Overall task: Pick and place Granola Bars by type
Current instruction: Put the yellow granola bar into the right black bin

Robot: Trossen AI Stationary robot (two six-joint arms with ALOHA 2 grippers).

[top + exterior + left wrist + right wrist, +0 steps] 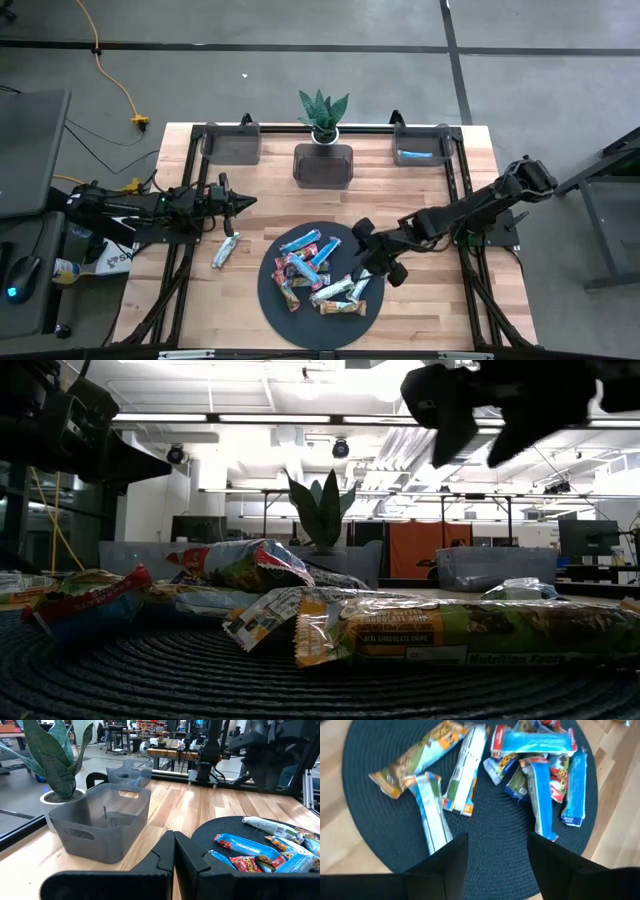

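Several granola bars [318,270] in blue, red-pink, silver-green and brown-orange wrappers lie heaped on the round dark mat [275,300]. They also show in the right wrist view as granola bars [530,765]. One silver-green bar [227,249] lies flat on the wood left of the mat. A blue bar [418,155] rests in the far right bin. My right gripper [378,256] [497,851] hangs open above the mat's right part, well clear of the bars as the low view shows the gripper [475,425]. My left gripper [236,204] [174,856] is shut, in the air left of the mat.
Three clear grey bins stand along the far edge: left bin [232,143], middle bin [323,166] [102,822] and right bin [423,143]. A potted plant [324,115] stands behind the middle bin. Bare wood lies between the bins and the mat.
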